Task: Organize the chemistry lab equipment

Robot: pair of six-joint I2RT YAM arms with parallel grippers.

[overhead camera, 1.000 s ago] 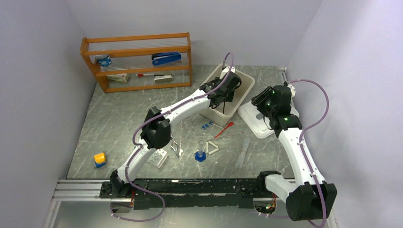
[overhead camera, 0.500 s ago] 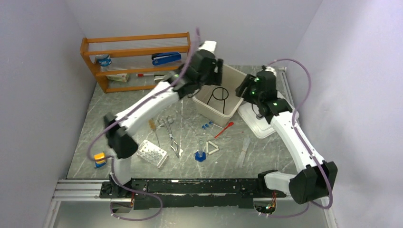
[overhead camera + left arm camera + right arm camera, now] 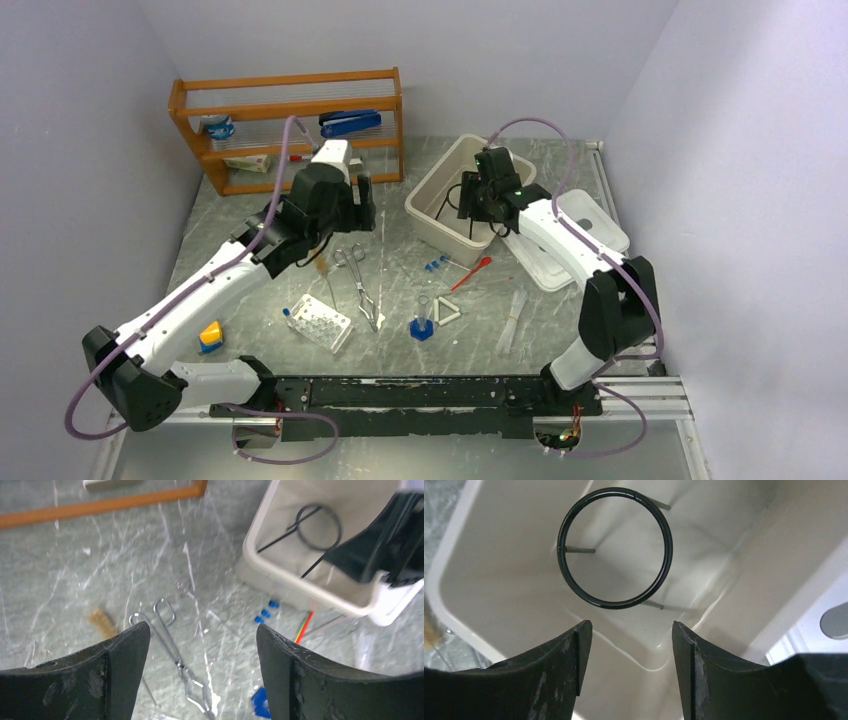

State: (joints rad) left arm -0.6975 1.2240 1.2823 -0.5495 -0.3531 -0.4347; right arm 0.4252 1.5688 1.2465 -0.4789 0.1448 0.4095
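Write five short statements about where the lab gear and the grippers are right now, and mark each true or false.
1. The wire tripod sits inside the bin. True.
2. The forceps are in the bin. False: they lie on the table, beside the brush.
3. The right gripper hangs open above the bin. True.
4. The left gripper is clamped on the brush. False: it is open and empty, above the table.
5. The pipette is in the bin. False: it lies on the table, just outside the bin.
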